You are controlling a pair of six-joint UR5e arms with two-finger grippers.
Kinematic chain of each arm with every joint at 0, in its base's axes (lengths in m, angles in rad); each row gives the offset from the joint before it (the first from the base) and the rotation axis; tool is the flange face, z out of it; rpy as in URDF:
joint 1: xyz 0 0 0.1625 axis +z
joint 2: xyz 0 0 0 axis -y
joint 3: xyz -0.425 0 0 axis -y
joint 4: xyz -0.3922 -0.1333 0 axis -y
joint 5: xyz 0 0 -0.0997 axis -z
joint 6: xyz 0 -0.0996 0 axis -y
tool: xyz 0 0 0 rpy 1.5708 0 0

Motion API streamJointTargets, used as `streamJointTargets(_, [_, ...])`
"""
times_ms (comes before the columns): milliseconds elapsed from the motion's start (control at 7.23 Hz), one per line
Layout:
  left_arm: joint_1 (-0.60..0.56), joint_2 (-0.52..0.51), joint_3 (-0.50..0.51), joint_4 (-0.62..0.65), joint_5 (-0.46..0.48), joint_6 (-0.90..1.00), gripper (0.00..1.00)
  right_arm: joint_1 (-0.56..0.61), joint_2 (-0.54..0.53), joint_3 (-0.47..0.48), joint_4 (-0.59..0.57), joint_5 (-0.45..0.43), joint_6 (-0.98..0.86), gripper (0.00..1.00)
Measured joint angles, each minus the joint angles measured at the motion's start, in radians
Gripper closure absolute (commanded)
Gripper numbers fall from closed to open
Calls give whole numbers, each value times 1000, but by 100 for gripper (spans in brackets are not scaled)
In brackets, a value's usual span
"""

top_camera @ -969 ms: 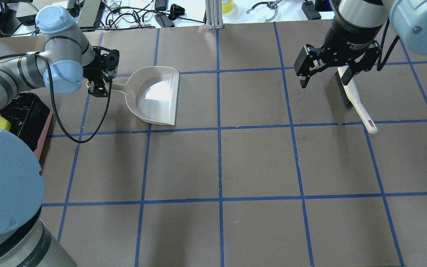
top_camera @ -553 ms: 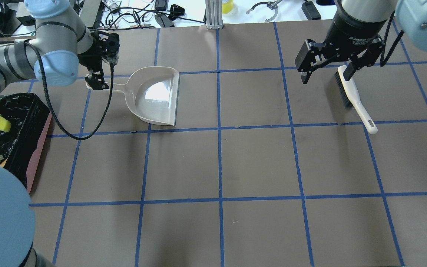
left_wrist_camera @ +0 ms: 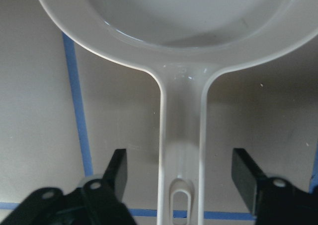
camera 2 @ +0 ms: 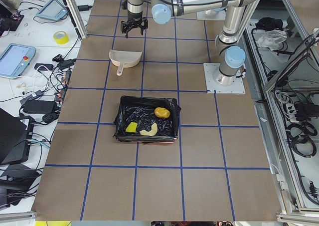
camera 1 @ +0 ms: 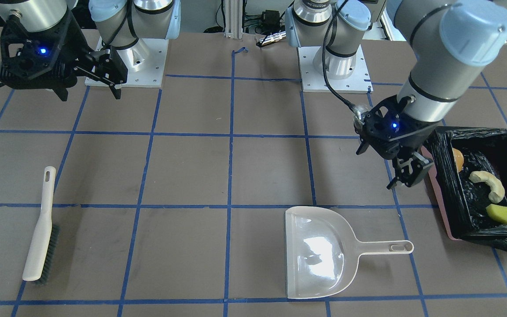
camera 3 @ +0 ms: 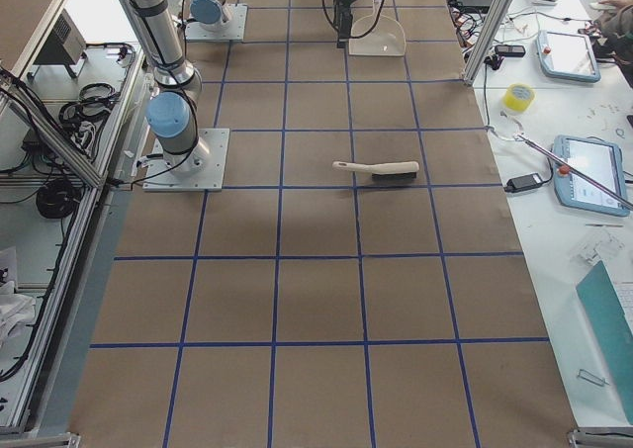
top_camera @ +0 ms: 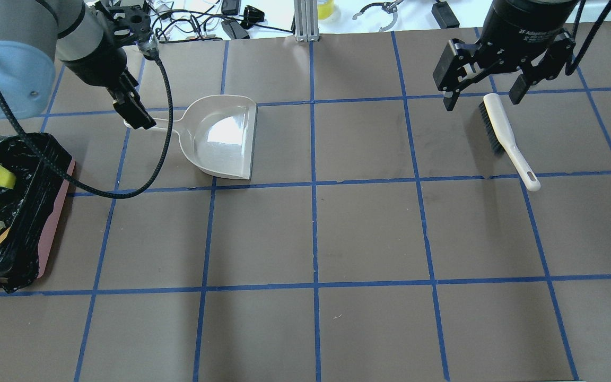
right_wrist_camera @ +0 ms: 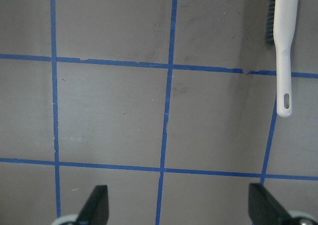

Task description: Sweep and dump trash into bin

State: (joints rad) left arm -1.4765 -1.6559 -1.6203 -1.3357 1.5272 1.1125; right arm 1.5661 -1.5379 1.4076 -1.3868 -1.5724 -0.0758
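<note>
The pink bin (camera 1: pixel 439 200) with its black bag stands at the table's left end (top_camera: pixel 53 223). In it lie the amber blob (camera 1: pixel 457 158), the cream crescent (camera 1: pixel 491 185) and the yellow wedge (camera 1: pixel 502 213). The pale dustpan (top_camera: pixel 223 138) lies empty on the table. My left gripper (top_camera: pixel 133 114) hangs open above the end of its handle; the left wrist view shows the handle (left_wrist_camera: pixel 181 150) between the spread fingers. My right gripper (top_camera: pixel 483 98) is open and empty high above the table beside the handle end of the white brush (top_camera: pixel 502 132), which lies flat.
Blue tape lines divide the brown table. Cables, a tape roll and tools lie beyond the far edge (top_camera: pixel 231 21). The arm bases (camera 1: pixel 123 61) stand at the robot's side.
My left arm has lifted and swung up and back, uncovering the bin. My right gripper has risen and drawn away from the brush. Dustpan and brush have not moved.
</note>
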Motion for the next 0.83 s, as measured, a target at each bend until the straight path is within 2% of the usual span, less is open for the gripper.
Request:
streamJointTargets(415, [-20, 158, -73, -113, -1, -539, 2, 0, 11, -3, -70, -15, 1, 0])
streamJointTargets(692, [-51, 173, -71, -136, 37, -1008, 2, 0, 13, 2, -92, -16, 2, 0])
streamJointTargets(830, [-78, 169, -65, -140, 69, -1152, 2, 0, 13, 4, -94, -15, 3, 0])
